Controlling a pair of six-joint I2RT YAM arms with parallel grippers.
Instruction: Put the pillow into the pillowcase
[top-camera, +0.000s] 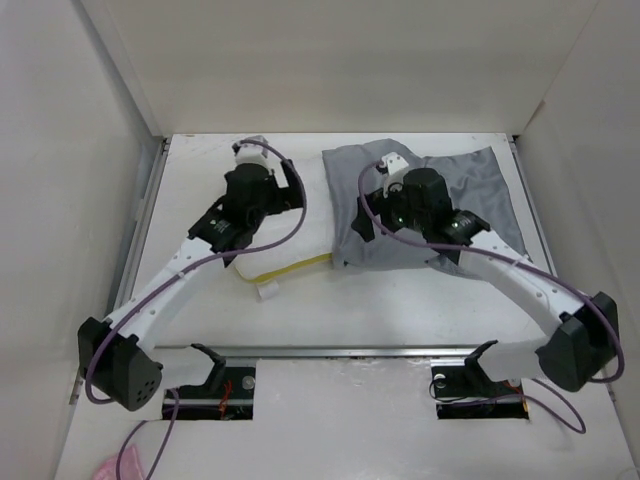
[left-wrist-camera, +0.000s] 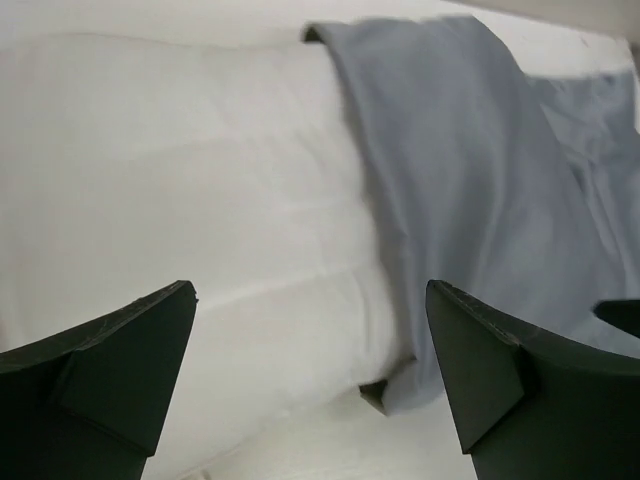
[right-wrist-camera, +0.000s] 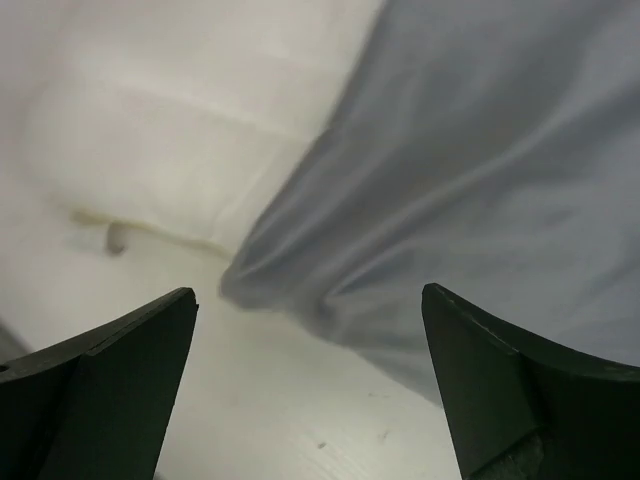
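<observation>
The white pillow (top-camera: 312, 243) lies left of centre, its yellow edge strip (top-camera: 295, 266) facing the near side. The grey pillowcase (top-camera: 470, 185) lies wrinkled to its right, its left edge lapping over the pillow's end. My left gripper (top-camera: 270, 195) hovers open and empty over the pillow. In the left wrist view (left-wrist-camera: 310, 295) the pillow (left-wrist-camera: 180, 180) fills the left and the pillowcase (left-wrist-camera: 450, 180) the right. My right gripper (top-camera: 375, 215) hovers open and empty over the pillowcase's left side. The right wrist view (right-wrist-camera: 307, 295) shows the pillowcase (right-wrist-camera: 480, 160) and the pillow (right-wrist-camera: 170, 120).
White walls (top-camera: 60, 150) close in the table on the left, back and right. A metal rail (top-camera: 330, 350) runs along the near edge by the arm bases. A small white tag (top-camera: 268, 291) sticks out from the pillow's near edge. Purple cables loop from both arms.
</observation>
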